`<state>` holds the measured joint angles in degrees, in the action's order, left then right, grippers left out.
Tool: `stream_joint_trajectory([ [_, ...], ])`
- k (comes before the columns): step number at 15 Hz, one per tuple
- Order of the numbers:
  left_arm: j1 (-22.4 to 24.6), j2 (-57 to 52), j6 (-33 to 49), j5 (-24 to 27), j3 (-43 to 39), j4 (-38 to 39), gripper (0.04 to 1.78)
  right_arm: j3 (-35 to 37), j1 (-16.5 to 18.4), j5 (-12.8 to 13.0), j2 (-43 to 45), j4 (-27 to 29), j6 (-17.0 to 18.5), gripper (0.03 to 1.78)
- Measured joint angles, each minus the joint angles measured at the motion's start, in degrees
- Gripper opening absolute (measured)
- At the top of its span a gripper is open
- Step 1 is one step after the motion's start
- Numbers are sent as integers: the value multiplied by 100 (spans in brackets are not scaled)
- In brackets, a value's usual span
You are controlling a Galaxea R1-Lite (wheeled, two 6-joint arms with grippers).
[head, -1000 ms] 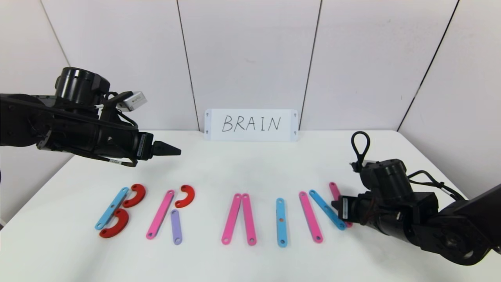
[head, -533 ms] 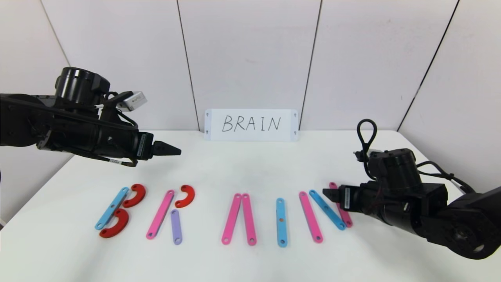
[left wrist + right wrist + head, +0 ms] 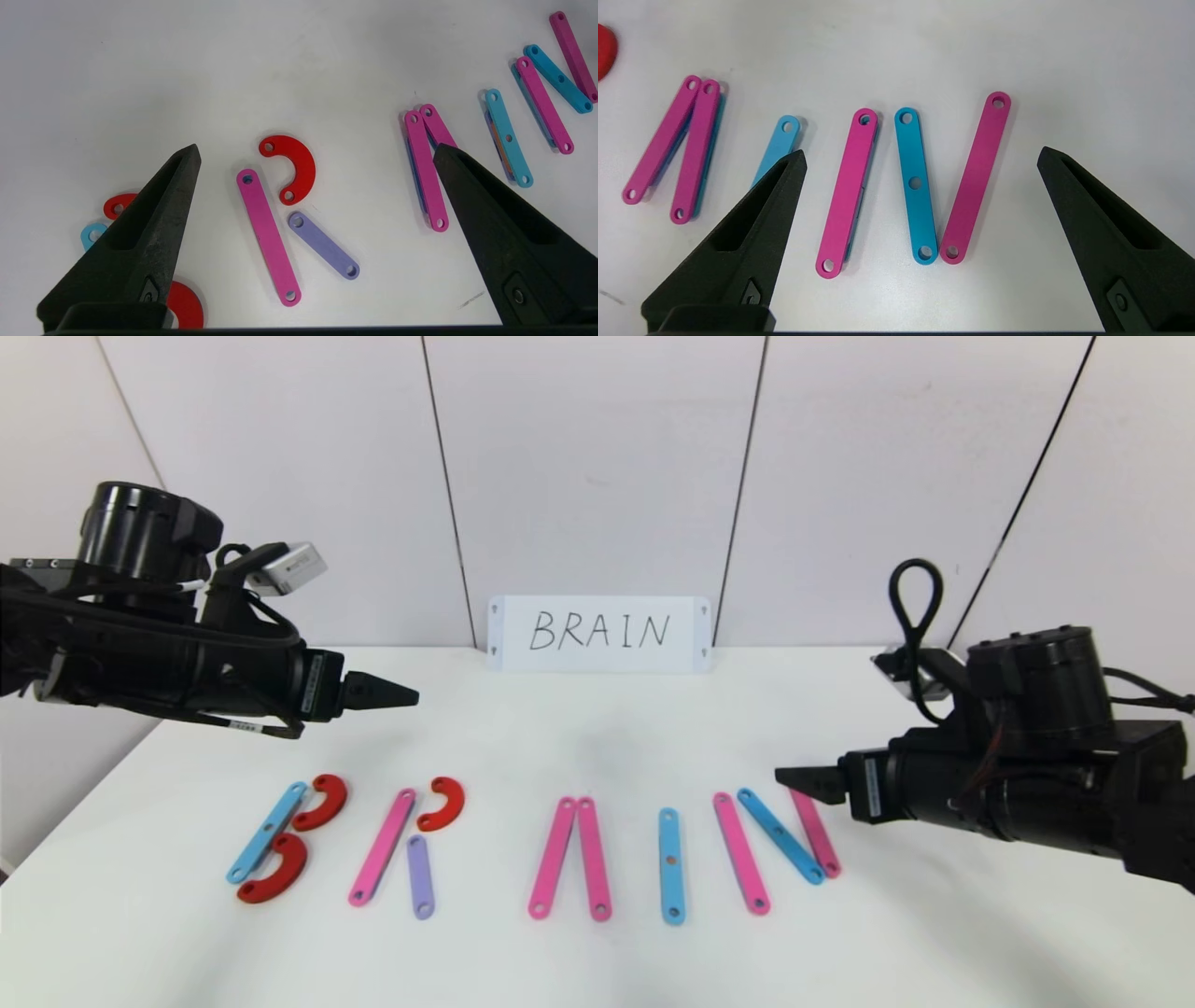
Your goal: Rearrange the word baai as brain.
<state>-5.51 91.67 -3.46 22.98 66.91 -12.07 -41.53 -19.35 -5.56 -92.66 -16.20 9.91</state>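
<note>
Letters B-R-A-I-N laid out on table [image 3: 597,961], both grippers raised.
L gripper [image 3: 397,693] above the R [image 3: 408,845], R gripper [image 3: 794,776] over the N [image 3: 775,845]; both spread wide, nothing held.

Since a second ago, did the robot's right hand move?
Yes. The right hand has lifted up off the rightmost pink bar of the N, which stays put; the hand is open and holds nothing.

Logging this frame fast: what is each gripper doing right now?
Left gripper: open, empty, above the table behind the red and pink letter pieces.
Right gripper: open, empty, above the far-right pink bar.
</note>
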Motion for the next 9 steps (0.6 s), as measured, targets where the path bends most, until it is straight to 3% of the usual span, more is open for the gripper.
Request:
stream_joint_trajectory([
  [6, 6, -1563, -59, -346, -918, -325, 174, -2, 89, 38, 1946, 1336, -21, 174],
  [9, 6, -2550, -56, -542, -1604, -372, 174, 55, 96, 217, 3194, 2270, -22, 174],
])
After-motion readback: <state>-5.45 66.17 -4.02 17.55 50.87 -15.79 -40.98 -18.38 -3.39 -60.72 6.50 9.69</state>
